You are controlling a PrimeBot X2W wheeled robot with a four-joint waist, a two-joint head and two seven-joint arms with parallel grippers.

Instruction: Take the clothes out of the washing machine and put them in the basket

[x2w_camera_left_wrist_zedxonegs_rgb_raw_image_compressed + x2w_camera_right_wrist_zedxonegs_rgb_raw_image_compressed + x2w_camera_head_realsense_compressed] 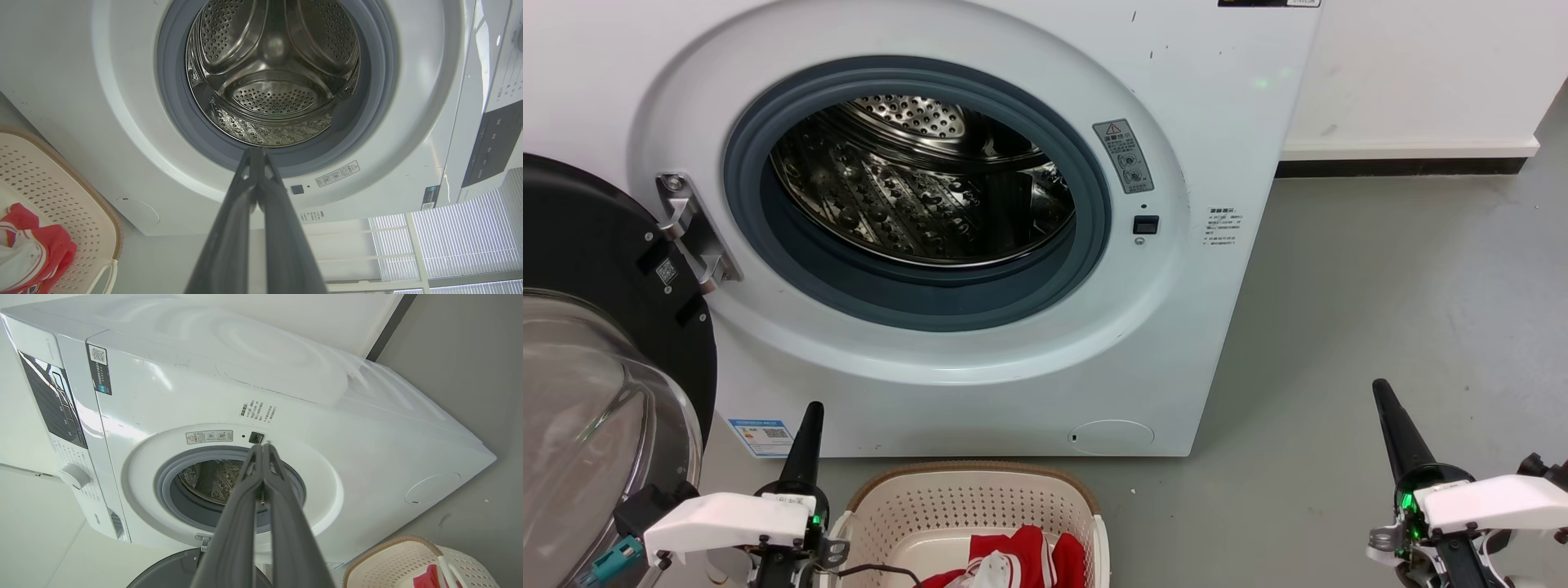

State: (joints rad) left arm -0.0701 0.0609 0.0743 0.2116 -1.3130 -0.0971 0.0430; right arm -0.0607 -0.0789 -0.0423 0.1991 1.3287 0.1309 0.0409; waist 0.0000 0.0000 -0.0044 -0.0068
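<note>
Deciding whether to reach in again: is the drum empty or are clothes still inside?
Empty, as far as visible: the drum shows bare perforated steel; a red-and-white garment lies in the basket.

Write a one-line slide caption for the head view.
Washing machine open, drum bare; red-and-white garment in the basket.

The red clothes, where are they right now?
In the head view, the red clothes lie in the basket at the bottom middle, on the floor before the washing machine.
</note>
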